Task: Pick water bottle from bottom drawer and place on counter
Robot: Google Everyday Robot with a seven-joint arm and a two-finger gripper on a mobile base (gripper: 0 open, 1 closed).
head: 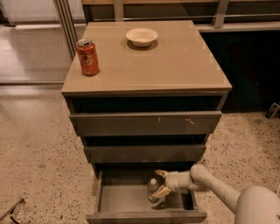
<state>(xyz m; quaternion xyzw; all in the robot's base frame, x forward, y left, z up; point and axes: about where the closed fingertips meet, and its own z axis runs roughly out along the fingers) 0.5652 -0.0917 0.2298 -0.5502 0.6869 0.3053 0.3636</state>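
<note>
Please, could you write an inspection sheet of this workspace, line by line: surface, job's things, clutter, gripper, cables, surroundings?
Surface: counter, glossy tan, level.
Job's things: bottle stands upright in the open bottom drawer, right of its middle; not yet on the counter.
Clutter: red can upright at the counter's left edge; white bowl near its back edge.
Gripper: gripper is inside the bottom drawer, reaching in from the right, fingers apart, one on each side of the bottle; contact cannot be told.
Cables: nothing seen.
Surroundings: speckled floor around the cabinet; railing behind it.
</note>
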